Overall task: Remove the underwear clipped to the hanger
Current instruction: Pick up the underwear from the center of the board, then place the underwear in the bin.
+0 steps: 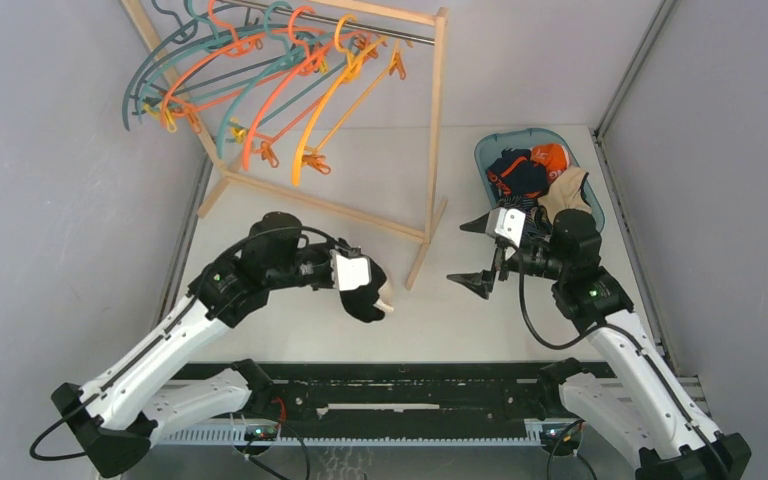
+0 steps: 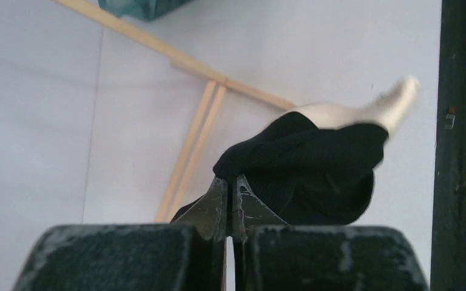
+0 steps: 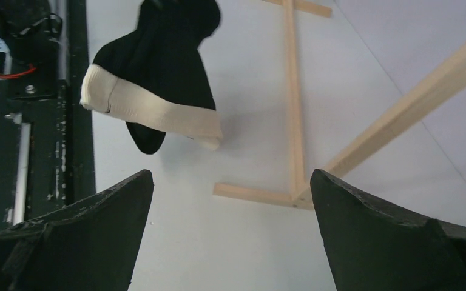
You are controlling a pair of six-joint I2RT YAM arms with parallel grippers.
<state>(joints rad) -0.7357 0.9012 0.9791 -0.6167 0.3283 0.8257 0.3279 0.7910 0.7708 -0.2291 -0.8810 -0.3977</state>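
left gripper (image 2: 227, 203) clenched on the black briefs (image 2: 315, 176), pale waistband (image 3: 158, 112) hanging down, held just in front of the wooden rack (image 1: 436, 120) foot. small dark mark on waistband, too small to read. right gripper (image 1: 475, 255) spread wide, holding nothing, right of rack. more briefs (image 1: 520, 172) in basket (image 1: 482, 158), right of rack.

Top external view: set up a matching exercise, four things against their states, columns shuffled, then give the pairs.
Things:
1. black underwear
2. right hand
3. basket
4. hangers

States:
A. open, holding nothing
B. hanging on the rack
C. pinched in the shut left hand
D. holds a pile of underwear

Pairs: 1-C, 2-A, 3-D, 4-B
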